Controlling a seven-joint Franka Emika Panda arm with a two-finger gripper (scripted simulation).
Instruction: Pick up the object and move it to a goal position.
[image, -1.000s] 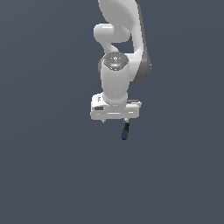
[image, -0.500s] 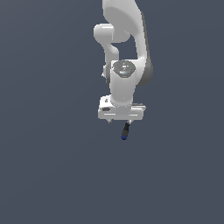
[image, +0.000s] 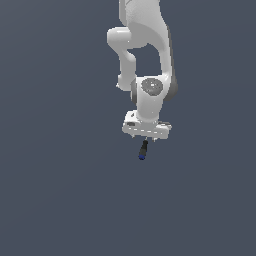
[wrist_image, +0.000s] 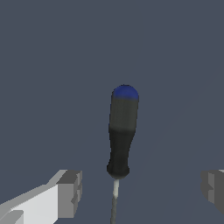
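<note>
The object (image: 143, 150) is a short black rod with a blue tip, much narrower than my white gripper (image: 146, 138). In the exterior view it shows just under the gripper's hand, blue end pointing away from the arm. In the wrist view the object (wrist_image: 121, 133) lies between my two fingers, with a thin grey shaft running from its black end out of the picture. My gripper (wrist_image: 142, 190) is open: one finger (wrist_image: 70, 192) and the other finger (wrist_image: 214, 187) stand far apart, neither touching the object.
The white arm (image: 150, 60) rises from the gripper to the top of the exterior view. All around is a plain dark grey surface (image: 60, 190).
My gripper has shifted toward the exterior view's right and slightly lower, so it now sits centred over the object. The object has not moved.
</note>
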